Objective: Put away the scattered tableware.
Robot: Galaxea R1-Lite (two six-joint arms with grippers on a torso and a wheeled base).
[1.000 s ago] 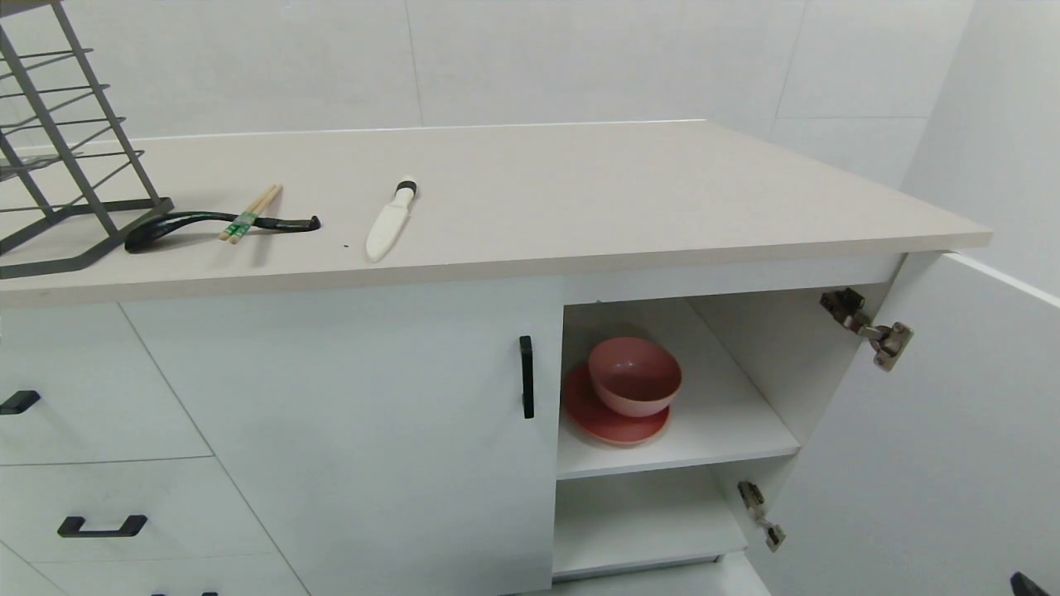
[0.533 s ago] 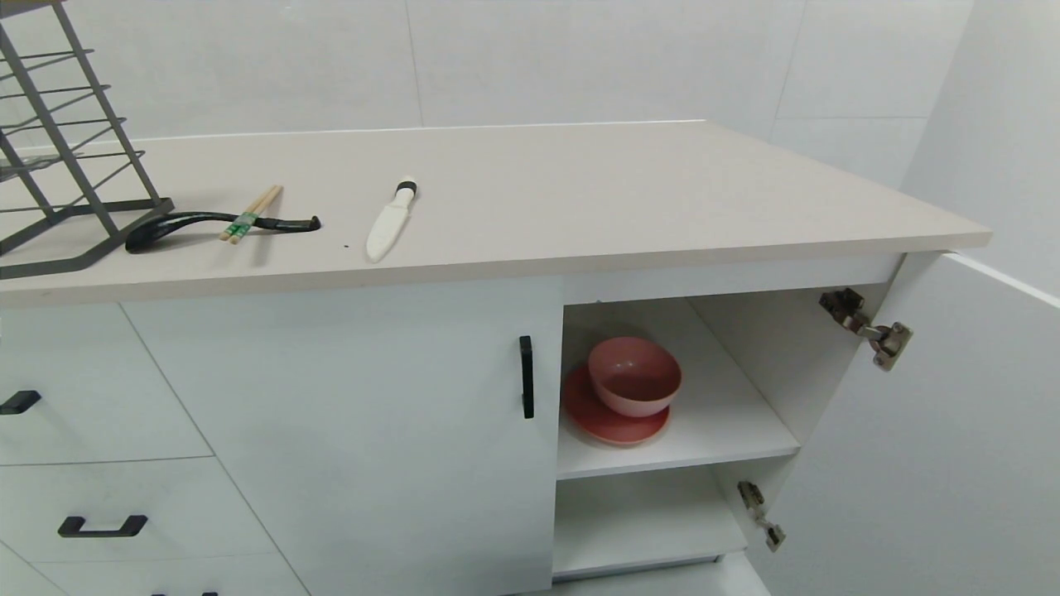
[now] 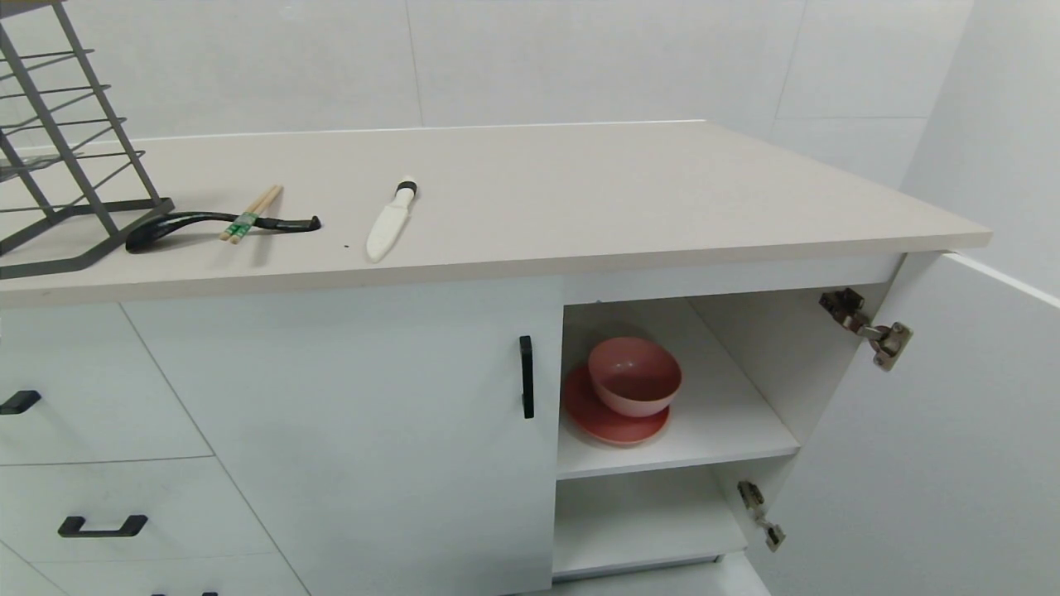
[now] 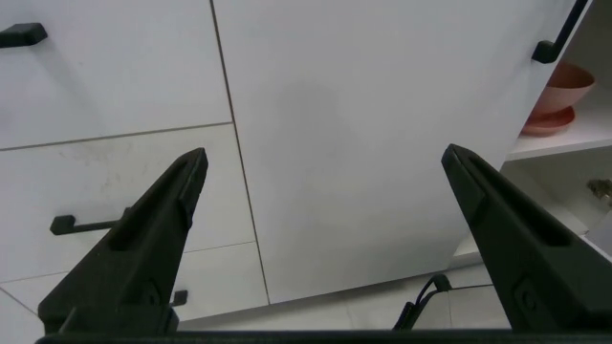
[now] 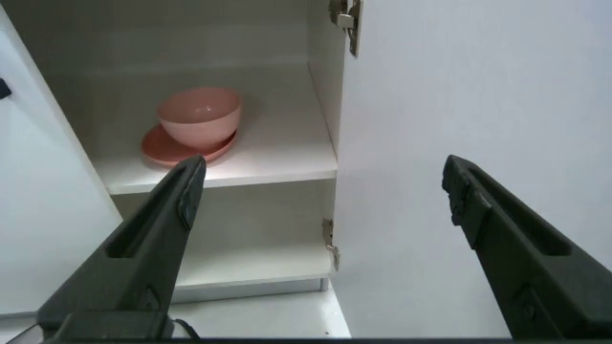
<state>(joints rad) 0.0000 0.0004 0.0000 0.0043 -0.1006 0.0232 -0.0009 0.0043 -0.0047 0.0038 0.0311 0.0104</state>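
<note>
Head view, entries in order of the task.

1. Pink rounded plastic bowl (image 3: 634, 377), seated on a flat red-pink plate (image 3: 614, 422): found on the upper shelf (image 3: 737, 426) of the open white cupboard, lower centre-right of the frame. Both were judged already stowed.
2. Pair of pale wooden chopsticks with green bands (image 3: 250, 213): laid across the handle of a long black ladle (image 3: 207, 222), left of the frame, on the worktop.
3. Cream-sheathed knife with a black-ringed handle (image 3: 391, 222): laid just right of the ladle, apart from it and near the front edge.

Grippers. The left gripper (image 4: 325, 158) was held low before the closed white door and drawer fronts, fingers spread wide, nothing between them. The right gripper (image 5: 325, 167) was held before the open cupboard, fingers likewise spread wide and empty.

Step in hand, as judged: between items, with three utensils not yet put away. An arm would need to be raised to worktop height, and a low, flat pinch would be called for on such thin pieces.

Surroundings. Beige matt worktop (image 3: 580, 182); dark wire rack (image 3: 66, 149) at upper left; white cupboard door (image 3: 952, 430) swung open at right on metal hinges (image 3: 869, 329); black bar handle (image 3: 526, 377) on the closed door; pale tiled wall (image 3: 580, 58) behind.
</note>
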